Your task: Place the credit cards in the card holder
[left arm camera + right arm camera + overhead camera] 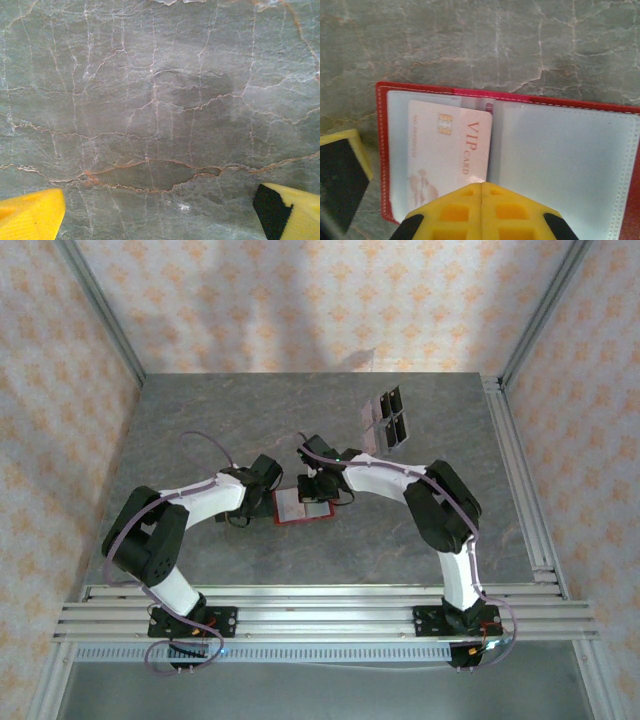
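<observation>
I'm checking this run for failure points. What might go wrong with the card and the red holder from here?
The card holder lies open with nothing seen pinning it: the left gripper is open over bare table, so a push may slide it. The right gripper, shut, sits only at the near edge of the VIP card; the card may skew or ride over the lining instead of entering a pocket.

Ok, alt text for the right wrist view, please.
A red folding card holder with pale lining lies open on a grey marbled table, a pale pink card printed VIP CARD on its left half. The right gripper has its yellow fingers shut together at the card's near edge.
</observation>
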Tool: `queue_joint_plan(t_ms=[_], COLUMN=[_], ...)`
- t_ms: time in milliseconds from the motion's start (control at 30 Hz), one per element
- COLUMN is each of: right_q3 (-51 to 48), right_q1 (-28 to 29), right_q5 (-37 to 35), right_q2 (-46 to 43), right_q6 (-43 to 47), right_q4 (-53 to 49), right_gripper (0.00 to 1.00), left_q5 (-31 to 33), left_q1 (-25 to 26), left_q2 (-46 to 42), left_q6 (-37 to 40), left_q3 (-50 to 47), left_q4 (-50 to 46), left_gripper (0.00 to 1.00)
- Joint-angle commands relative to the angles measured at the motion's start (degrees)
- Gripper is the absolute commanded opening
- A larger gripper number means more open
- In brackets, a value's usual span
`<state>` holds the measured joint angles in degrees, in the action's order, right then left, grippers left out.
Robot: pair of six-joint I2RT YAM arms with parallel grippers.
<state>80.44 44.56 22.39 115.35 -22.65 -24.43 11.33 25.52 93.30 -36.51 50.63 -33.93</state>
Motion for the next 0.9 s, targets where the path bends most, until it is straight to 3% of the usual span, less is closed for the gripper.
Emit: queue_joint_plan(t_ms=[0, 867], right_q3=[-0.1, 5.7], right_q1=[-0.5, 2.3], right_q5=[-1.2, 1.7], right_q2=[1.9, 5.9], right_q6=[0.2, 0.9], right_q4=[-0.7, -3.4], right_gripper=[0.0, 0.0], left_q5=[0.7, 0.0], left_q1=[0.6, 0.5], left_q2=[1.8, 2.3], left_q6=[0.4, 0.4], left_q3=[0.7, 0.3], left_q4=[0.8, 1.8], left_gripper=[1.0, 1.0])
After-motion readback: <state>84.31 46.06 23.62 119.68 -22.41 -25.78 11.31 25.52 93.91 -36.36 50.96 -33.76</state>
